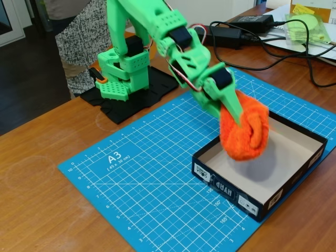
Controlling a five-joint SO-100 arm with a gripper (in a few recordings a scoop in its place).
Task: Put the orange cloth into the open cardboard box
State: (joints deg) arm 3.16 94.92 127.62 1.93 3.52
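In the fixed view, the orange cloth (pixel 245 134) is a fluffy bundle hanging in the air over the open cardboard box (pixel 227 190). My green gripper (pixel 236 114) reaches down from the upper left and is shut on the cloth, one finger pressed across its top. The cloth casts a soft shadow on the beige floor of the box below it and hovers above the left half of the box. The box has black outer walls with white labels and sits on the right part of the blue mat.
A blue A3 cutting mat (pixel 136 173) covers the wooden table. The arm's green base (pixel 123 73) stands on a black plate at the back. Black cables, a power brick (pixel 231 32) and a pale green pouch (pixel 307 26) lie at the back right. A person stands behind the table at top left.
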